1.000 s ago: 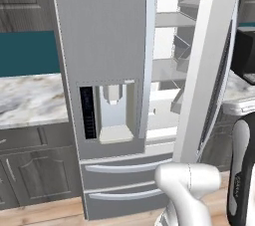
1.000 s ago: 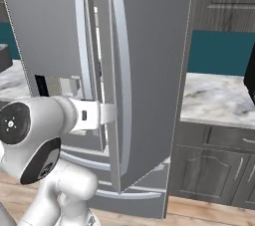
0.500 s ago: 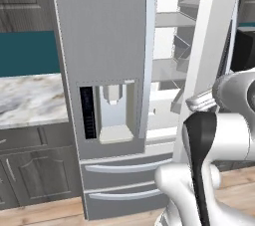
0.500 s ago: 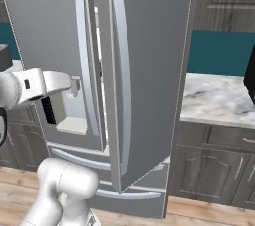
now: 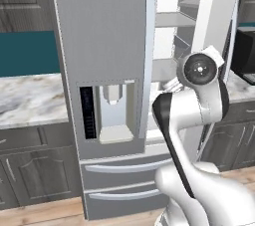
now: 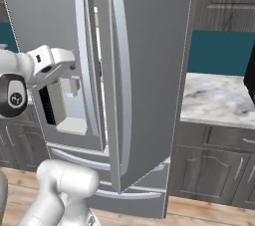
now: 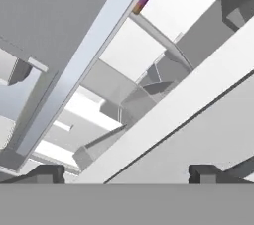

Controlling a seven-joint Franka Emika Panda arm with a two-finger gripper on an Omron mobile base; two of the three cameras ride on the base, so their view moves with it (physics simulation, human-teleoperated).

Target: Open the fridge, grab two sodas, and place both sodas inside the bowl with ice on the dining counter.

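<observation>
While the fridge (image 5: 104, 70) stands with its right door (image 6: 144, 70) swung partly out, the relation that matters is between the gripper (image 7: 126, 172) and the purple soda (image 7: 142, 0). In the hand view the can shows as a small purple sliver with an orange lower band, far ahead of the fingertips (image 7: 47, 173) and up the frame, half hidden behind the edge of the closed left door (image 5: 107, 36). Because the hand is rolled, the can's long axis runs slantwise in that view, though it appears to stand upright on a grey, see-through shelf. The fingers are spread wide and hold nothing. A reach would, I judge, have to pass through the gap between the two doors, which looks narrow from here. The doors are smooth brushed grey steel with long rounded vertical handles (image 6: 122, 80); the interior (image 7: 134, 50) is flat matte white, with angular grey shelf brackets. A second can, the bowl and the dining counter cannot be made out.
</observation>
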